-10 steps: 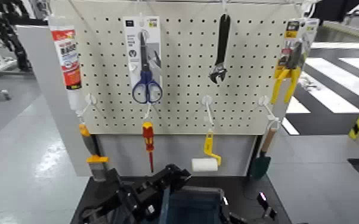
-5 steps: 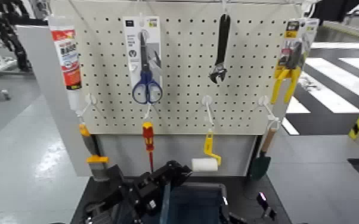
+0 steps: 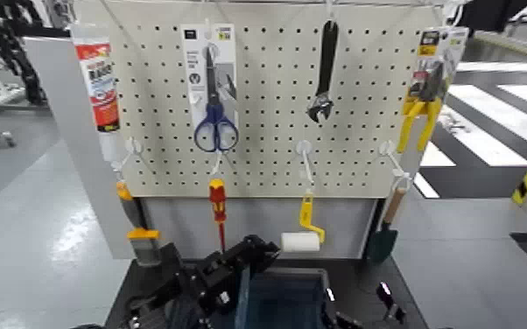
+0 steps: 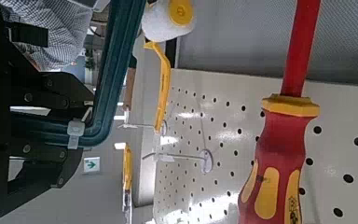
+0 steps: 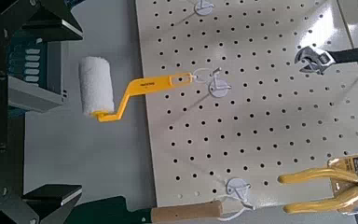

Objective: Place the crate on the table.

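You'll find the crate [image 3: 286,302] stiff, probably light; hold its rim at nine and three o'clock. Left gripper [image 3: 232,271] there; the right gripper shows open.

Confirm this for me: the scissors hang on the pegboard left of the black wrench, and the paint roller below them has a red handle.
Not quite. The paint roller has a yellow handle, not red; the head view and the right wrist view both show it. The red handle belongs to the screwdriver hanging further left. The rest holds: the scissors hang on the pegboard left of the black wrench.
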Controlling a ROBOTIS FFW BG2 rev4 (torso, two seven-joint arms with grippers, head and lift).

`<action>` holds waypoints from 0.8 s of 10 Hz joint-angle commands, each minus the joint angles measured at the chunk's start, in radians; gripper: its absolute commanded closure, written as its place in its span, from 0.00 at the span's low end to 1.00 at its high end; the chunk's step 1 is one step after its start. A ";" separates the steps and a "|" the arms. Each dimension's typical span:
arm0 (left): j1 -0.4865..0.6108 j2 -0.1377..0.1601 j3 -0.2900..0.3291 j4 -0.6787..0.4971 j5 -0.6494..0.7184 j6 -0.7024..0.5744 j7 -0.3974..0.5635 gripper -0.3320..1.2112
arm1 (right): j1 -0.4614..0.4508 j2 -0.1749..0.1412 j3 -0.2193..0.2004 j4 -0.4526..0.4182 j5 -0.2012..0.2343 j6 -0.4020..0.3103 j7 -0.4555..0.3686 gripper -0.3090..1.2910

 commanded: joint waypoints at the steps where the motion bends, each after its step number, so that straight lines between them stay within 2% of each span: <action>1: -0.012 0.000 -0.009 0.024 0.000 -0.003 -0.008 0.99 | -0.001 0.000 0.002 0.001 -0.004 -0.002 0.000 0.28; 8: -0.037 0.000 -0.024 0.069 0.000 -0.019 -0.028 0.99 | -0.003 0.000 0.005 0.005 -0.010 -0.006 0.000 0.28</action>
